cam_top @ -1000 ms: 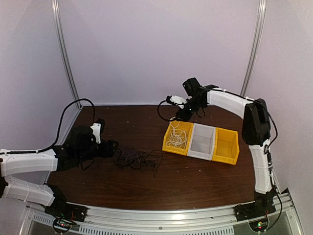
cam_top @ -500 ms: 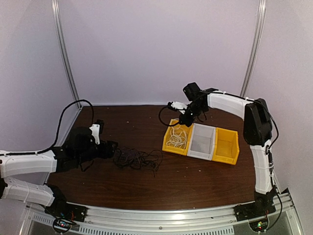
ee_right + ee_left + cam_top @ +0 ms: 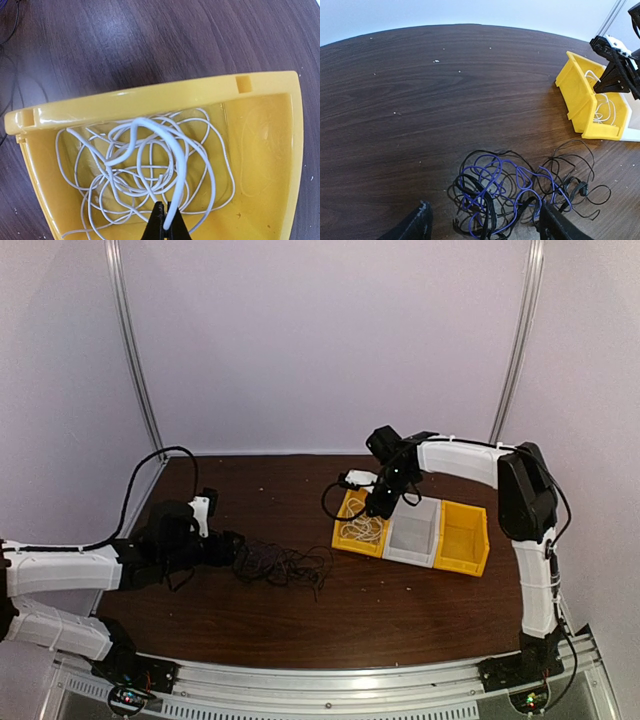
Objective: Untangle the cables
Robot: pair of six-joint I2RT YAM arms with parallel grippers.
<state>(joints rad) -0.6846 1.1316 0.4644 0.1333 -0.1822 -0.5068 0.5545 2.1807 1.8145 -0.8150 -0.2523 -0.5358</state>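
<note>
Table [image 3: 400, 610]: dark wood grain; carries three bins in a row and one loose clump.
Left bin [image 3: 352, 532]: yellow; holds the white cable.
Middle bin [image 3: 412, 530]: pale, apparently empty.
Right bin [image 3: 463, 537]: yellow, apparently empty.
White cable [image 3: 150, 170]: coiled loosely inside the left bin, clear of the dark cords; one thick loop rises from the coil toward the right fingers.
Right gripper [image 3: 165, 227]: poised over the left bin; jaws clenched on the white cable's raised loop, as the right wrist view shows.
Dark clump [image 3: 520, 192]: black and purple cords knotted together on the table, left of the bins and well apart from them; several black loops trail out toward the bins.
Left gripper [image 3: 482, 225]: low over the table at the near edge of the dark clump; jaws spread wide, grasping nothing; cords lie between and just ahead of the fingertips.
Done: white cable separated from the clump and lying in its bin.
Pending, right side: release of the white cable; not yet let go.
Pending, left side: separation of black from purple cords; clump not yet gripped.
Progress, judged: early to middle; one cable sorted, at least two kinds remaining knotted.
Cord count in clump: cannot tell.
</note>
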